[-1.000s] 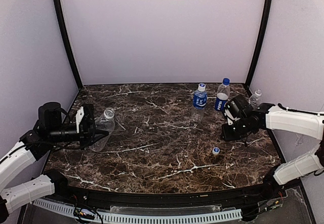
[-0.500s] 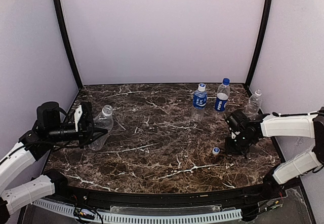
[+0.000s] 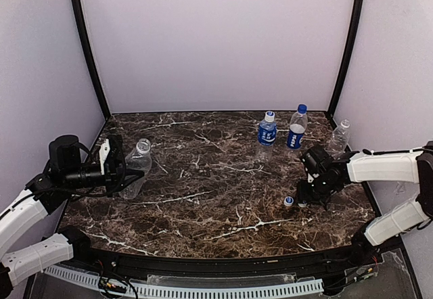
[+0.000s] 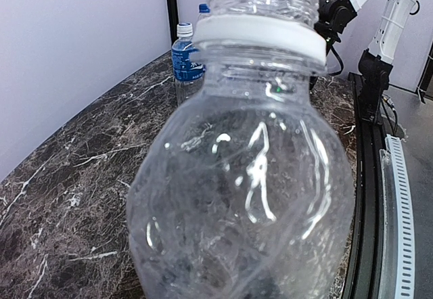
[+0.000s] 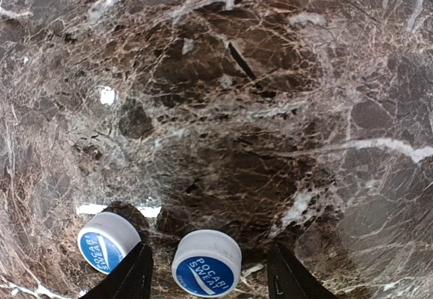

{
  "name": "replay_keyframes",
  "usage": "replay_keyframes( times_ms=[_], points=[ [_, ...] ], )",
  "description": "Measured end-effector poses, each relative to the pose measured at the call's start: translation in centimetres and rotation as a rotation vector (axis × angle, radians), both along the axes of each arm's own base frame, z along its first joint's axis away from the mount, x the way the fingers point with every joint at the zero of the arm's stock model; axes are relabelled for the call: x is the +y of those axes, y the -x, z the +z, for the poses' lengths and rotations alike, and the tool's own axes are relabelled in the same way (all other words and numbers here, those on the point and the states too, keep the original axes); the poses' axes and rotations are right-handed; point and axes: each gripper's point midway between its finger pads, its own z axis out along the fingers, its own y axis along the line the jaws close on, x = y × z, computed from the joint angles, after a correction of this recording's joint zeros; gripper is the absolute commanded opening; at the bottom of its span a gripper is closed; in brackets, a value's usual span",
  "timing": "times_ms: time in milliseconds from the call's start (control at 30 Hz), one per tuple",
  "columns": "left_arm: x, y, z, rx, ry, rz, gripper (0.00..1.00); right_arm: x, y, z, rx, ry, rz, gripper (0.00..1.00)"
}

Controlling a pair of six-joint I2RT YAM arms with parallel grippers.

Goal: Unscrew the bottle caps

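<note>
Step, as judged: cap drop-off. Right claw (image 5: 211, 275) released, fingers astride loose Pocari Sweat cap (image 5: 206, 263) on marble table (image 3: 203, 184), lower right of top view. Second loose cap (image 5: 107, 242) just beside it.

Left claw (image 3: 124, 170) clenched on unlabelled bottle (image 3: 137, 166), left of frame, neck bare.

Next: right claw must lift clear of caps and go for a capped bottle, upper right.

Count:
- Four bottles.
- Two unlabelled; far-right unlabelled bottle (image 3: 340, 134) appears open.
- Two capped: shorter blue-labelled bottle (image 3: 267, 131), taller blue-labelled bottle (image 3: 295, 130).
- Four caps: two loose, two on.

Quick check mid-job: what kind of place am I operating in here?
Most likely a lab robot test booth: plain pale walls framed by black posts, a marble-patterned table with water bottles and loose caps on it, and the left arm and right arm mounted along its near edge.
</note>
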Motion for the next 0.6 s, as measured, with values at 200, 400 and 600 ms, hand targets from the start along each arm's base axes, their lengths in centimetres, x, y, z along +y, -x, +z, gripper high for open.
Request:
replay_keyframes(
  times_ms=[200, 400, 600],
  points=[
    [-0.1, 0.0, 0.0, 0.002, 0.001, -0.005, 0.25, -0.5, -0.2, 1.7, -0.006, 0.039, 0.005, 0.6],
    [-0.8, 1.0, 0.6, 0.017, 0.034, -0.075, 0.29, 9.7, -5.0, 17.9, -0.463, -0.104, 0.364, 0.67],
    [-1.9, 2.5, 2.1, 0.054, 0.103, -0.19, 0.32, 25.3, 3.3, 36.2, -0.953, -0.578, 1.01, 0.81]
  ],
)
